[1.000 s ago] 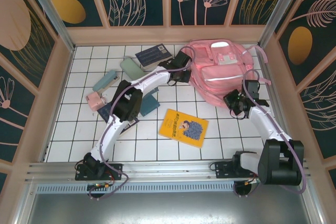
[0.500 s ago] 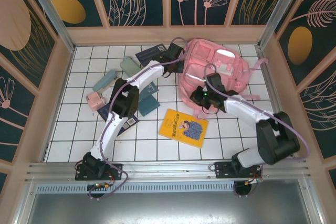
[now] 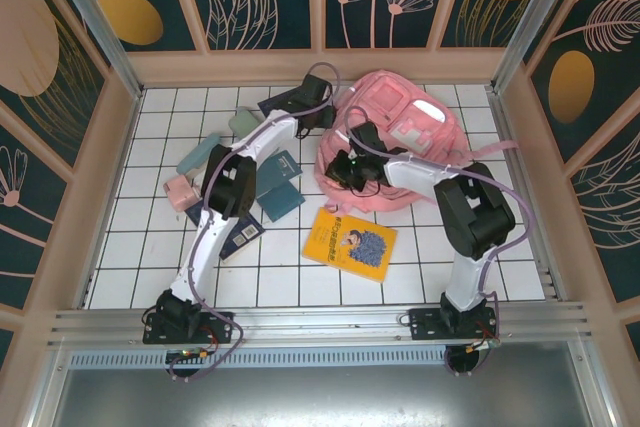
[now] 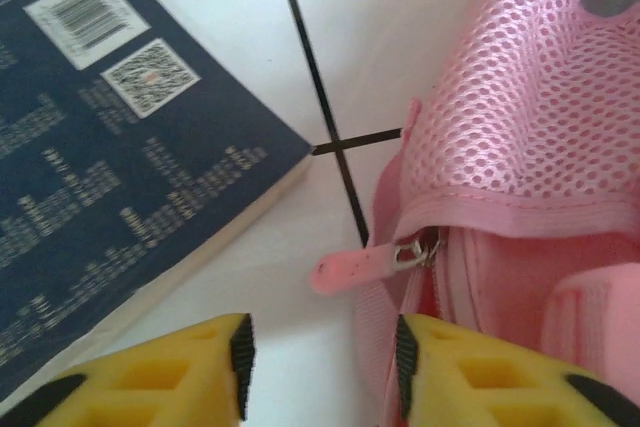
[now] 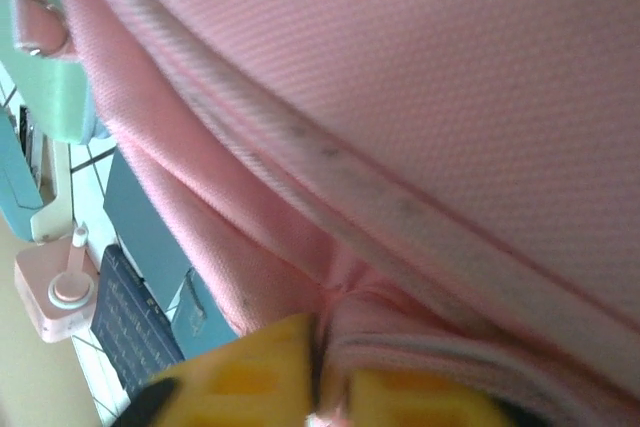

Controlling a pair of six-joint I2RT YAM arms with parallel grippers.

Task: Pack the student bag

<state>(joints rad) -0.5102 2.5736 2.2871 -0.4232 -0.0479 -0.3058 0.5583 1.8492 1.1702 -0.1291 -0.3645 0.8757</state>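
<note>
Tiled floor [image 3: 300,287]: white squares, dark joints

Yellow book [image 3: 350,243]: flat on the tiles near centre, just nearer than the bag, apart from both grippers

Dark notebook [image 3: 240,235]: flat, left of the yellow book

Two teal flat items [image 3: 287,202]: overlapping, just beyond the notebook

Pink box [image 3: 180,192] and teal stapler [image 3: 200,155]: left side, well apart from the bag

Right gripper [image 5: 318,357]: at the bag's near-left edge; yellow fingers almost together with a thin slit between them, pink fabric bunched at the tips; cannot tell whether fabric is pinched

Bag [image 3: 425,127]: pink, lying on the tiles right of centre toward the far side, front pockets up

Left gripper [image 4: 320,352]: at the bag's far-left corner; fingers spread, tile and the bag's pink edge between them; pink zip pull [image 4: 350,269] lies just ahead of the gap, below a mesh pocket [image 4: 520,117]

Blue book [image 4: 120,147]: flat, barcode side up, just left of the bag, not touching it

Pale green case [image 3: 243,124]: near the blue book, on its left
</note>
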